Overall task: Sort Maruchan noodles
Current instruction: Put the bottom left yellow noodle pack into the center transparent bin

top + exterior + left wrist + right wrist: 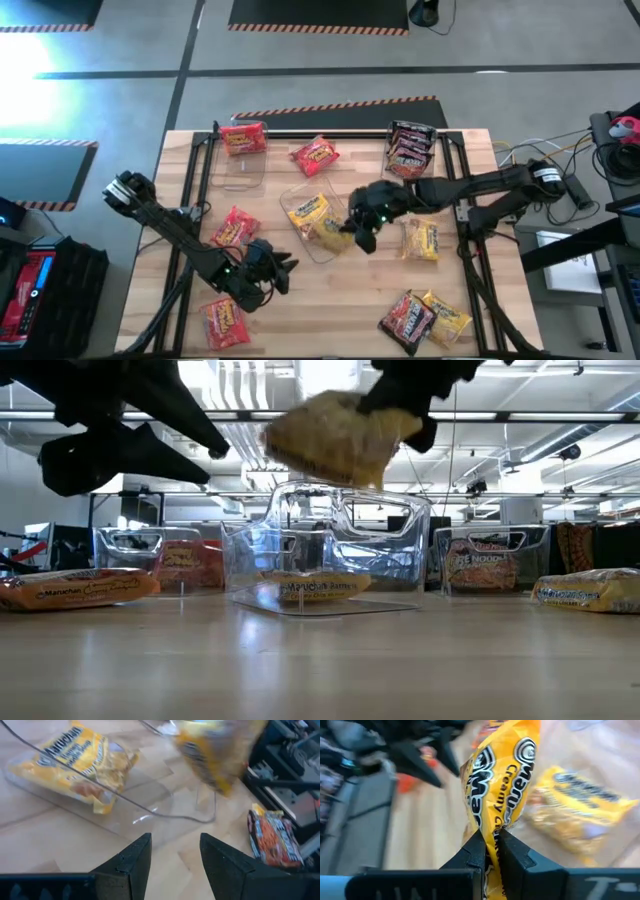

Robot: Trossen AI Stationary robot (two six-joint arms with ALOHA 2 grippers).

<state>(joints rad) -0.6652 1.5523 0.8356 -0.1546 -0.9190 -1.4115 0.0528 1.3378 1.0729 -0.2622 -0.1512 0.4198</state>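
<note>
The right gripper [362, 238] is clamped on the edge of a yellow packet [501, 785], which hangs above the centre bin [292, 192] at the middle of the tabletop [330, 320]. The low view shows the packet clear of the bin's rim; a second yellow packet [308, 210] already lies inside. The left gripper [280, 272] waits at 7 o'clock from the bin, fingers spread, holding nothing.

Remaining packets:
- A red packet [244, 138] in the bin at 11 o'clock; dark packets [410, 145] in the bin at 1 o'clock.
- Loose red packets [315, 156] at 12, 8 and 7 o'clock.
- A yellow packet [421, 240] at 3 o'clock; a dark and yellow pair [425, 316] at 5 o'clock.

Hazards, as judged:
- The grip is a thin pinch on crinkly film; the packet may slip out early and fall outside the bin.
- The packet hangs near the bin's wall at 4 o'clock; releasing there could leave it draped over the rim.
- Descending low may knock the light, clear bin aside.
- Both arms stand near each other; simultaneous motion risks contact.
</note>
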